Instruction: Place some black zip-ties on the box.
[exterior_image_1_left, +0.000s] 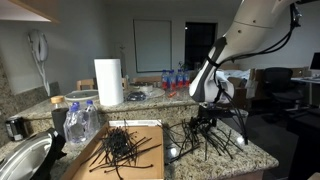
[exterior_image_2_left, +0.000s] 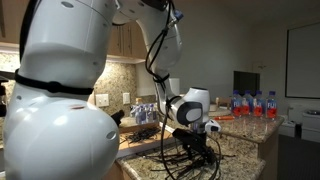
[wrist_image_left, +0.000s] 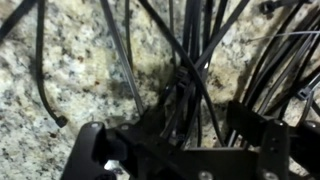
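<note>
A pile of black zip-ties (exterior_image_1_left: 218, 142) lies on the granite counter; it also shows in an exterior view (exterior_image_2_left: 196, 157) and fills the wrist view (wrist_image_left: 190, 60). A flat cardboard box (exterior_image_1_left: 155, 134) lies to its left with several black zip-ties (exterior_image_1_left: 122, 150) on it. My gripper (exterior_image_1_left: 207, 113) is down in the counter pile, also seen in an exterior view (exterior_image_2_left: 197, 136). In the wrist view the gripper (wrist_image_left: 180, 130) has its fingers apart, with a bundle of ties standing between them and granite showing beside the right finger.
A paper towel roll (exterior_image_1_left: 108, 82) stands behind the box. Bagged water bottles (exterior_image_1_left: 80, 122) sit at the box's left, with a metal pot lid (exterior_image_1_left: 25, 160) and a dark can (exterior_image_1_left: 15, 127) beyond. More bottles (exterior_image_1_left: 175, 78) stand at the back. The counter edge is near the pile.
</note>
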